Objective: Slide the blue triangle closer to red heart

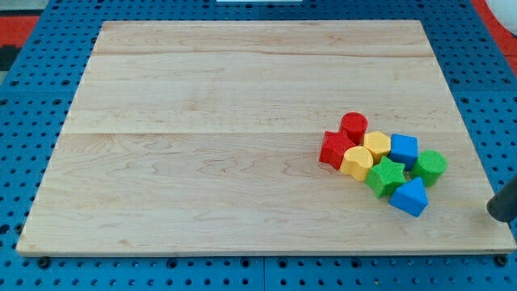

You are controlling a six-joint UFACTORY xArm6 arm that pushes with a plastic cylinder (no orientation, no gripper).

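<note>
The blue triangle [409, 197] lies at the lower right end of a tight cluster of blocks on the wooden board [202, 121]. A rounded red block [353, 126], seemingly the red heart, sits at the cluster's top left end. Between them lie a green star [385, 175], two yellow blocks [376, 145] [356, 162] and a blue cube [403, 149]. My tip [494, 212] shows at the view's right edge. It stands right of the blue triangle and apart from it, near the board's right edge.
A red star-like block [335, 149] sits at the cluster's left end. A green block [429, 167] sits at its right, just above the blue triangle. A blue pegboard [24, 121] surrounds the board.
</note>
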